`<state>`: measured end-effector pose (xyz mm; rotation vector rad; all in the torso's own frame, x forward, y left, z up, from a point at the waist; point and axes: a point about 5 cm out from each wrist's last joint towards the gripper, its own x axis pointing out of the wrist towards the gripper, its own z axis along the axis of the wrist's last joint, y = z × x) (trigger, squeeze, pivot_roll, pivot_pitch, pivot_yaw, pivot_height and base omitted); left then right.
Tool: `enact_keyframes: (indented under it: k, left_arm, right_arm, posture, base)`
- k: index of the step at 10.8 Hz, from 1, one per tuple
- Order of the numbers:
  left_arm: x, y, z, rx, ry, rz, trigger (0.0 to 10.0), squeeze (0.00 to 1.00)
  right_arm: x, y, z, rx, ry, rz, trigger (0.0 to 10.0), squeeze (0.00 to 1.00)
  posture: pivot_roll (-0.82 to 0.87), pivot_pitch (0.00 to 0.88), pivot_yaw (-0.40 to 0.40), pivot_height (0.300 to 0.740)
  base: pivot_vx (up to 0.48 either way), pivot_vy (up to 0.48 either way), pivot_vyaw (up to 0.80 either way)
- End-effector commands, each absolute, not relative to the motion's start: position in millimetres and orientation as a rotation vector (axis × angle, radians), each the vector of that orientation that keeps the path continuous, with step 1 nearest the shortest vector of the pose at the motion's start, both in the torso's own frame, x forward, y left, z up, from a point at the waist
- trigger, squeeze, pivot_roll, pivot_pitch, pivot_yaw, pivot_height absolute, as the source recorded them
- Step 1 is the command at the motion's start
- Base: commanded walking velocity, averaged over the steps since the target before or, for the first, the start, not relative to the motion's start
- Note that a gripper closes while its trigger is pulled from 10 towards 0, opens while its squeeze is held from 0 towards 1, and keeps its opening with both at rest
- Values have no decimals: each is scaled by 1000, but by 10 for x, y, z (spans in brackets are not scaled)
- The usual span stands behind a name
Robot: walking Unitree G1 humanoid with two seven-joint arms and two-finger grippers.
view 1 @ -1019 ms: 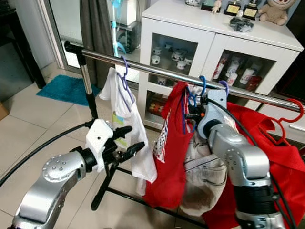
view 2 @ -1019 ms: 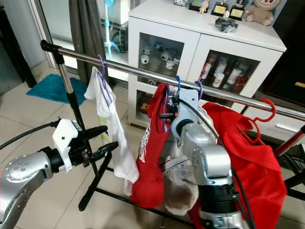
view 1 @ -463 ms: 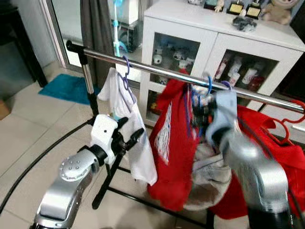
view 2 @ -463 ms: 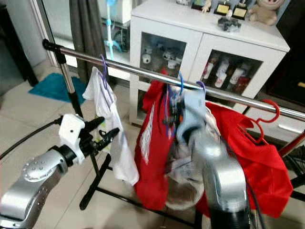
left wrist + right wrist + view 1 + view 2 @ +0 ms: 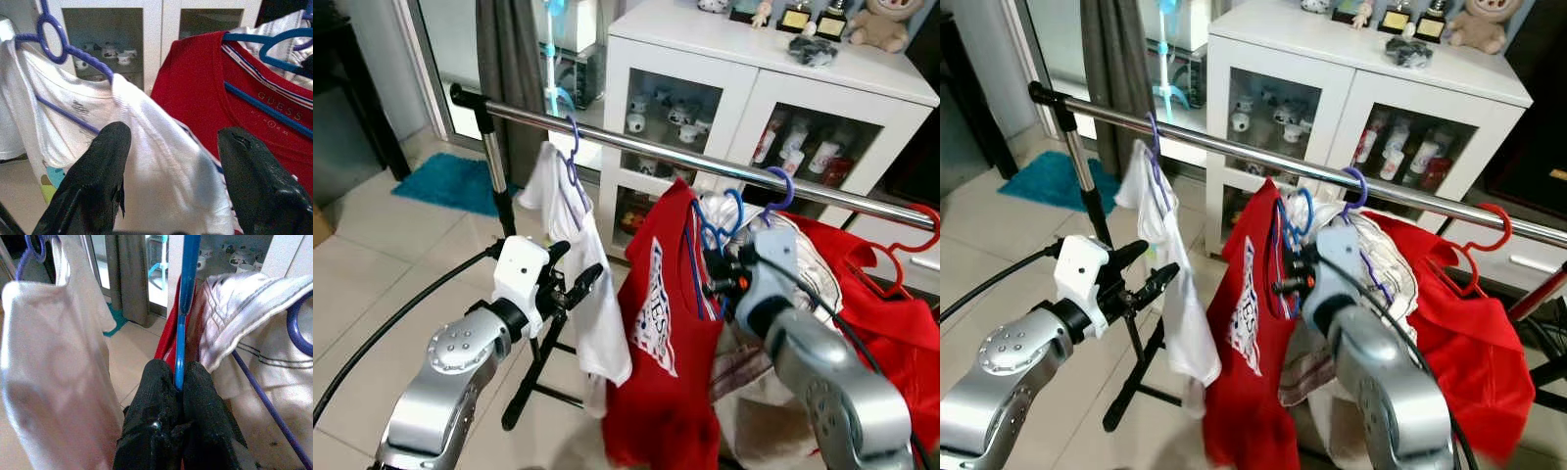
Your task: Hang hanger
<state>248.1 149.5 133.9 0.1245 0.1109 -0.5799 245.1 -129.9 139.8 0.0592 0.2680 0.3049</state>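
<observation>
A blue hanger (image 5: 732, 208) carrying a red T-shirt (image 5: 661, 323) hangs just below the chrome rail (image 5: 646, 147), its hook off the bar. My right gripper (image 5: 713, 284) is shut on the hanger's stem, and in the right wrist view the fingers (image 5: 159, 396) pinch the blue hanger (image 5: 180, 347). My left gripper (image 5: 579, 259) is open beside a white shirt (image 5: 582, 255) on a purple hanger (image 5: 570, 147) that hangs on the rail. In the left wrist view the spread fingers (image 5: 98, 181) frame the white shirt (image 5: 156, 166).
A beige garment on a purple hanger (image 5: 781, 186) and a red garment (image 5: 891, 313) on a red hanger hang right of the blue one. Behind the rail stands a white glass-door cabinet (image 5: 754, 88). The rack's upright pole (image 5: 494, 166) and a blue rug (image 5: 450, 181) are at left.
My right gripper has dropped down and toward me with the blue hanger and red shirt, so the hook now sits below the rail. My left gripper has moved slightly toward the white shirt.
</observation>
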Motion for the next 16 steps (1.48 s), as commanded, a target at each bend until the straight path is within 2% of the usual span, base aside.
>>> enact_keyframes:
  k: [1,6,8,11,13,16]
  left_arm:
    - [2457,1449,1350,132,112,-600,10000,0]
    - [2468,1526,1352,133,124,-573,10000,0]
    - [2557,1478,1397,146,109,-591,10000,0]
    - [2540,1454,1422,141,94,-592,10000,0]
    - [2533,1451,1428,140,98,-593,10000,0]
    - [2534,1531,1423,154,94,-586,10000,0]
  right_arm:
    - [2458,-1298,1465,22,203,324,0,0]
    - [2490,-1330,1464,26,169,322,0,0]
    - [2550,-1318,1517,9,142,340,0,0]
    - [2562,-1320,1501,6,149,348,0,0]
    - [2579,-1322,1515,-3,148,365,0,0]
    - [2586,-1329,1520,-5,148,359,0,0]
  posture:
    - [-64,0,-84,740]
    - [-69,2,-79,740]
    - [-67,11,-63,740]
    - [-71,10,-101,740]
    - [-67,43,-101,740]
    - [-78,39,-92,740]
  base:
    - [-274,0,0]
    - [-297,0,0]
    - [-291,0,0]
    - [-292,0,0]
    - [-292,0,0]
    - [-194,0,0]
